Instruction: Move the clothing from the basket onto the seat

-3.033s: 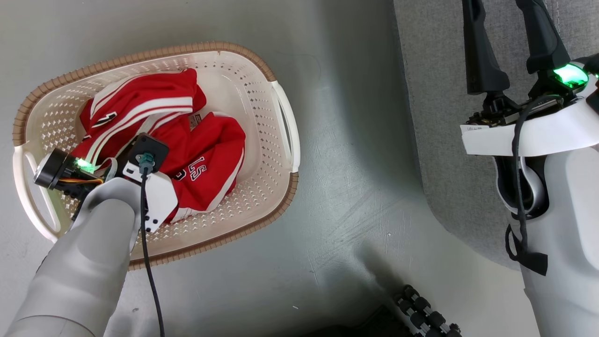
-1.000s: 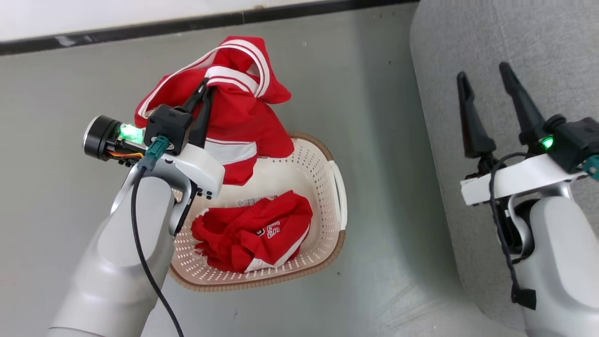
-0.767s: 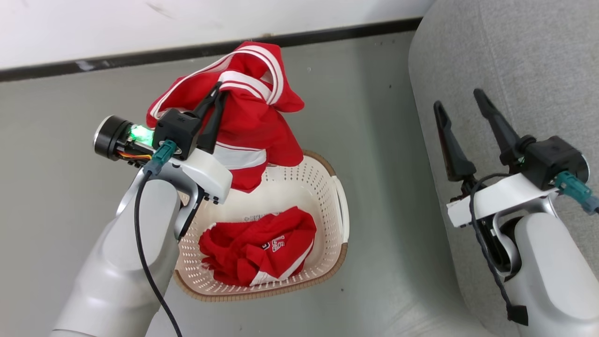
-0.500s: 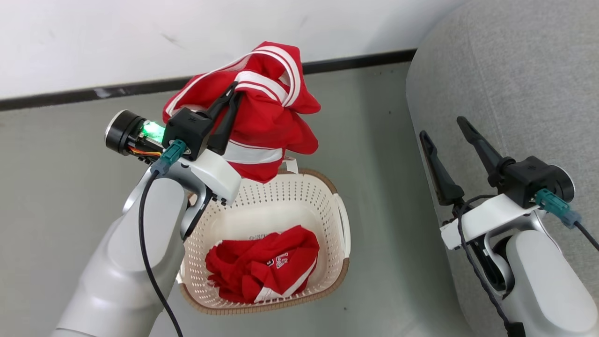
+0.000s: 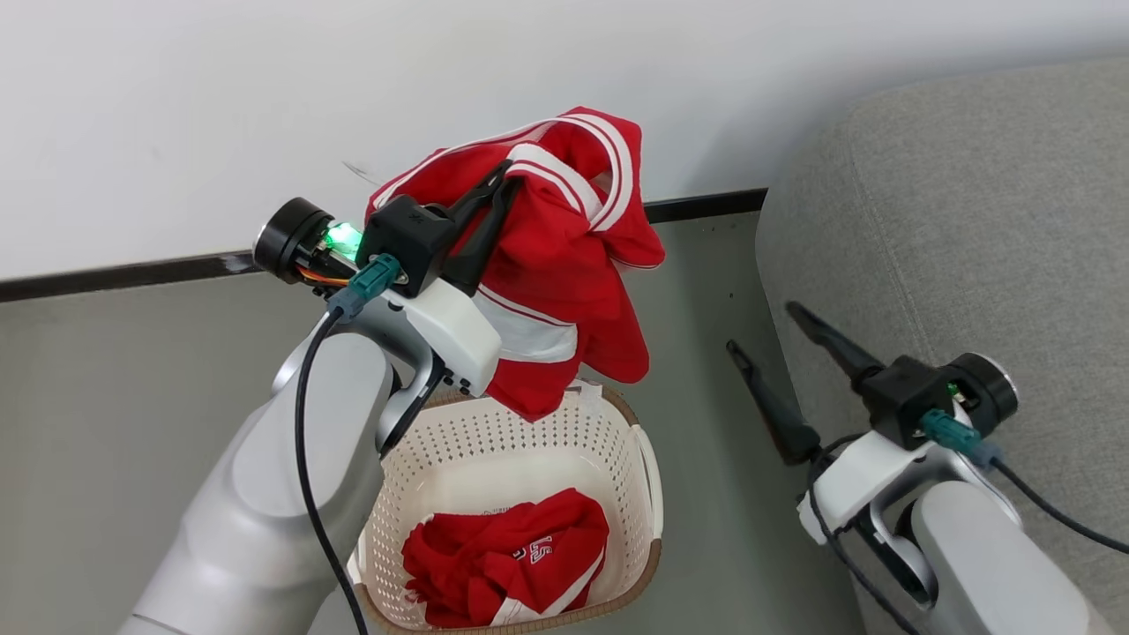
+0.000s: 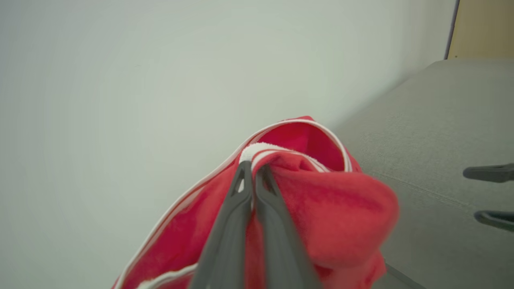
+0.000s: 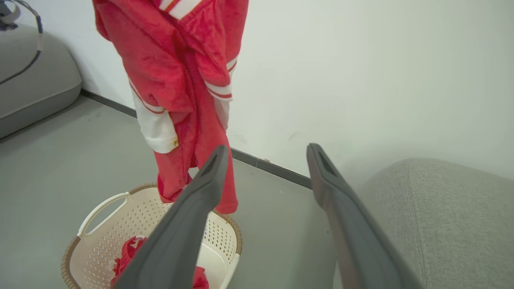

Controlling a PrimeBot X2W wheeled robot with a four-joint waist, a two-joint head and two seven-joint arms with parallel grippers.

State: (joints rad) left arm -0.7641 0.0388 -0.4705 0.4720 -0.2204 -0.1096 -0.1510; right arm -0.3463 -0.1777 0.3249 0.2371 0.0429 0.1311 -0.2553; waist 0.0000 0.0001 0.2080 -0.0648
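Basket (image 5: 476,459) holds one red garment (image 5: 507,556)

The hanging red fabric garment (image 5: 564,265) has white stripes, the crumpled red garment (image 5: 494,564) white lettering. The perforated cream plastic basket (image 5: 494,450) is brown-rimmed; the cushioned seat (image 5: 970,220) grey.

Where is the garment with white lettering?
In head view, the lettered garment lies inside the basket, bottom centre, under the striped garment held by the left gripper.

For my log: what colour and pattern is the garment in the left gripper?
The garment is red with white stripes and bands; best in the head view.
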